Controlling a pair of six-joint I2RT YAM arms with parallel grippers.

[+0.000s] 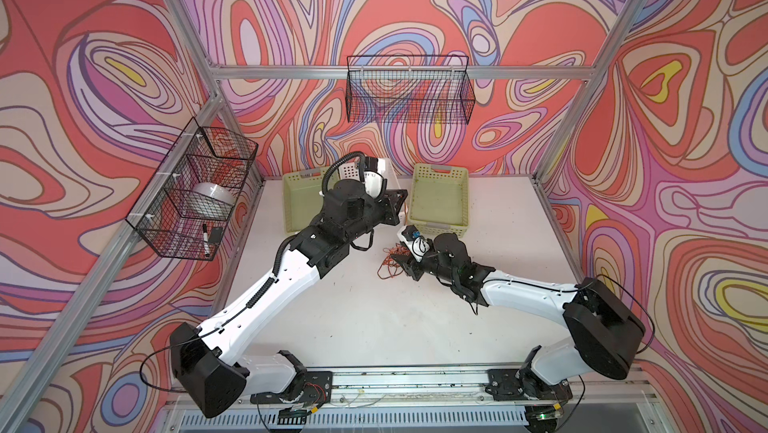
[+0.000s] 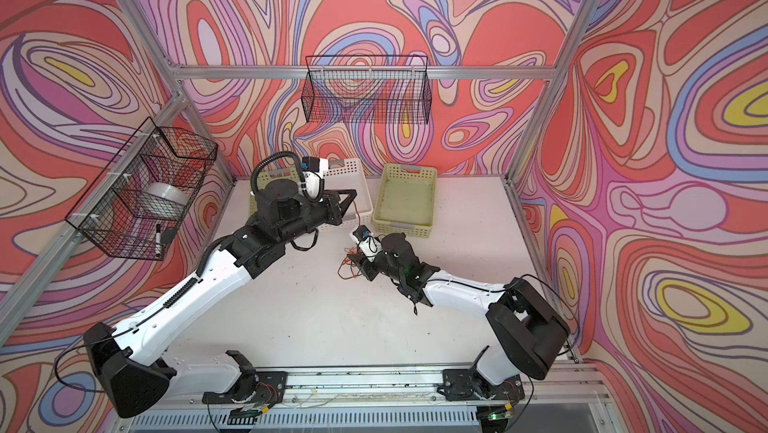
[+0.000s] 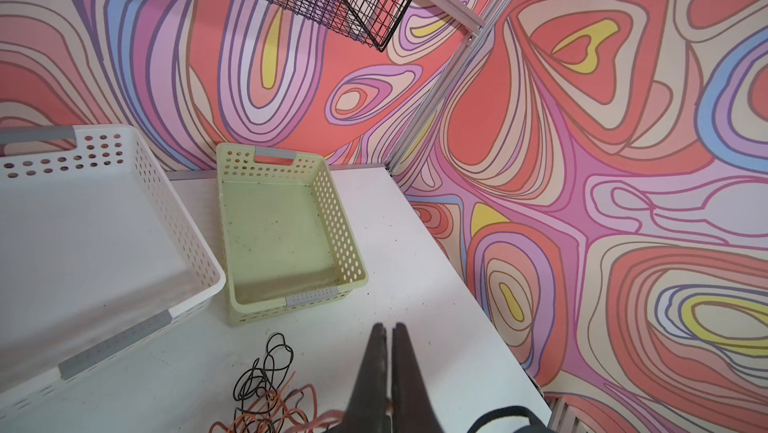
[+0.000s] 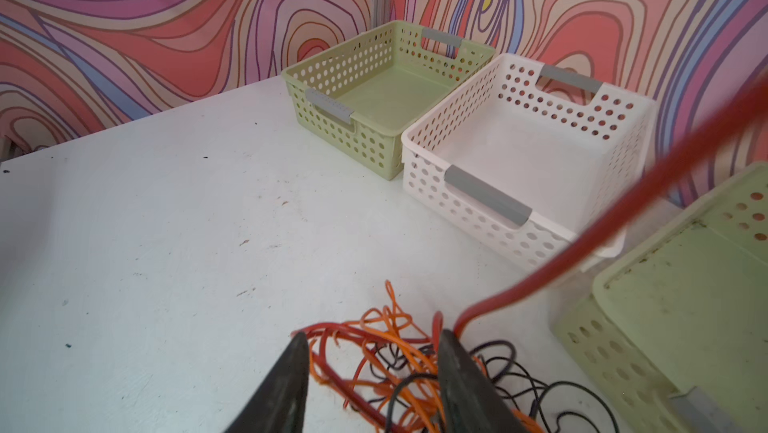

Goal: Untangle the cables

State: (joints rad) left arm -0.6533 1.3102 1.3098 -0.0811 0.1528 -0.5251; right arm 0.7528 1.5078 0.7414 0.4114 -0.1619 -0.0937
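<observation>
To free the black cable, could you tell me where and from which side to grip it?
Probably the free loop of the black cable, poking out toward the right-hand green basket. Come from above on that side: there it lies alone, clear of the orange cable.

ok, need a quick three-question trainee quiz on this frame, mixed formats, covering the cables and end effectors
1. True or false: the left end effector is open and holds nothing.
2. Which cable runs up from the tangle to the left end effector? A) blue B) reddish-brown cable C) green
3. Fill in: the right end effector sits low over the tangle with its jaws ___.

Key
1. False: it is shut on the reddish-brown cable.
2. B
3. open
</observation>
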